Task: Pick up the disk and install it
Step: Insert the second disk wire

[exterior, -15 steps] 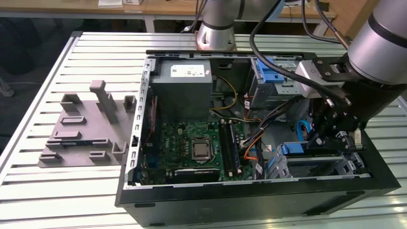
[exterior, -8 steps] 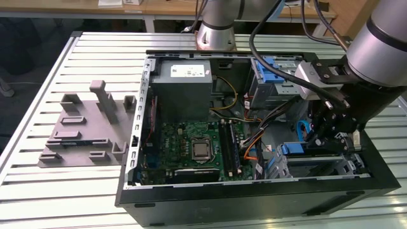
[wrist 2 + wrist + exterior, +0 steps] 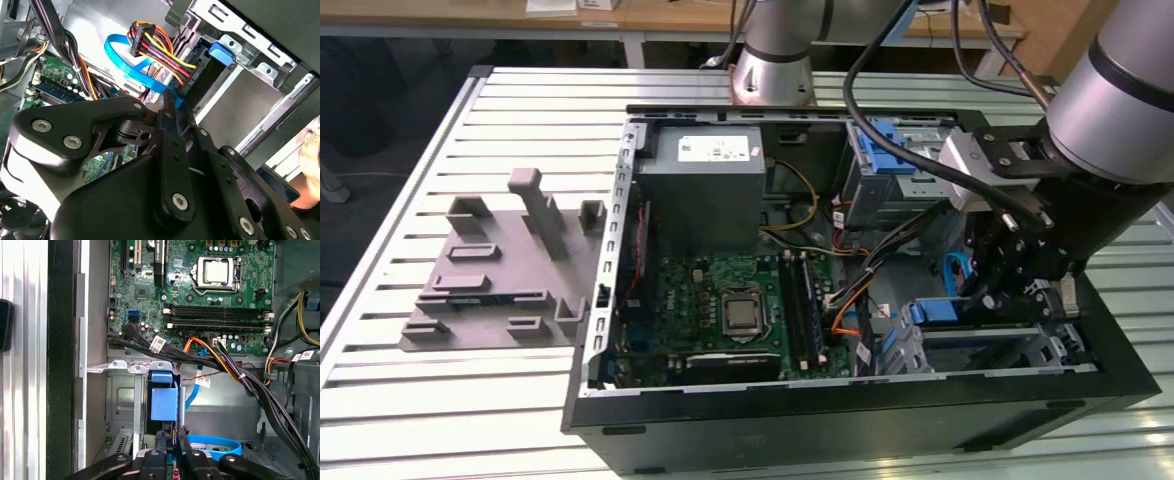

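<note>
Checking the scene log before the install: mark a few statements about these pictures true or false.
1. The computer case lies open, motherboard exposed. True.
2. The end effector hangs outside the case. False: it reaches inside, by the drive cage.
3. A cooler covers the processor socket. False: the socket is bare.
4. A blue cable loops near the end effector. True.

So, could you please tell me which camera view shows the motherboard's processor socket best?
The first wrist view shows the processor socket best: it faces it squarely, unobstructed, among the green board's parts. The exterior view shows it smaller, at the board's middle. The second wrist view shows part of the green board, not the socket.
</note>
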